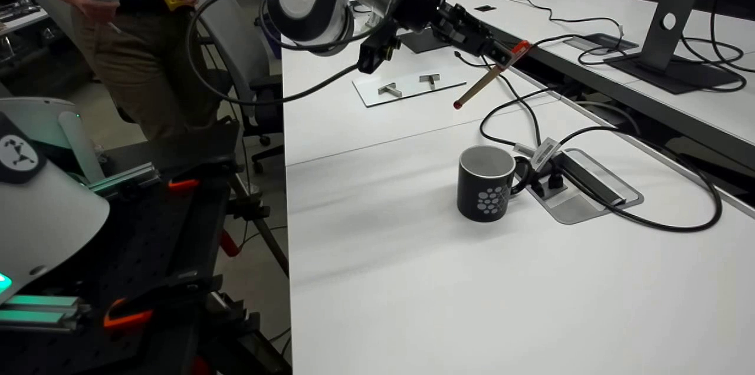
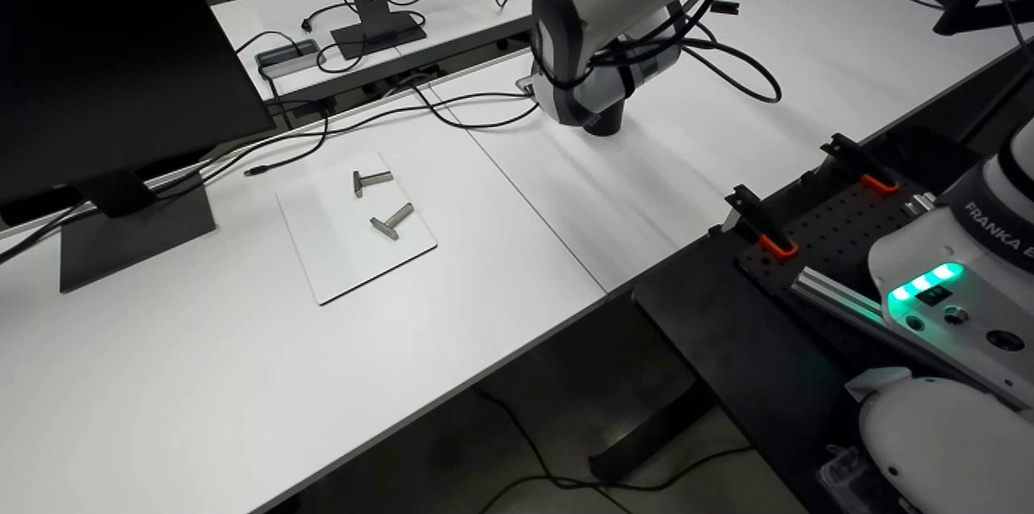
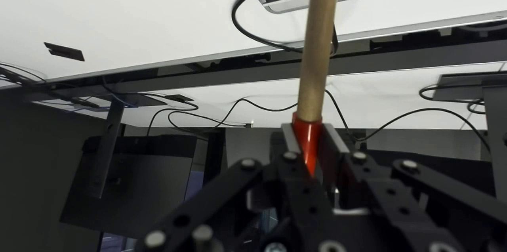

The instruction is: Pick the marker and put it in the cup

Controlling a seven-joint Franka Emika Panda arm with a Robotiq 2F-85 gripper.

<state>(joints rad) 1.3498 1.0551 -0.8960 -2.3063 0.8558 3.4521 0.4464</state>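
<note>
Mostly hidden in an exterior view: cup | wrist view: marker cropped

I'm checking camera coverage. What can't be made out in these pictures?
Floor of the cup: hidden by its near wall in an exterior view.
Far tip of the marker: cut off by the wrist view's top edge.
Marker in an exterior view: hidden behind the arm.
Print on the label: too small to read in an exterior view.
</note>
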